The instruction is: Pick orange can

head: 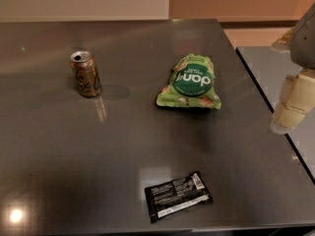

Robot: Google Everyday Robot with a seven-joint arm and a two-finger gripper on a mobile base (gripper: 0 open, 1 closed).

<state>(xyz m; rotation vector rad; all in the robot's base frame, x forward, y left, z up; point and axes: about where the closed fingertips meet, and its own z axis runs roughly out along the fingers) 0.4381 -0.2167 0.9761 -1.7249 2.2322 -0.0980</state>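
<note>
The orange can stands upright on the dark table, at the left and toward the back. It is orange-brown with dark lettering and a silver top. My gripper hangs at the right edge of the view, over the table's right side, far from the can. It holds nothing that I can see.
A green snack bag lies in the middle of the table, right of the can. A black wrapped bar lies near the front edge. A second grey surface sits beyond the right edge. A wall runs behind the table.
</note>
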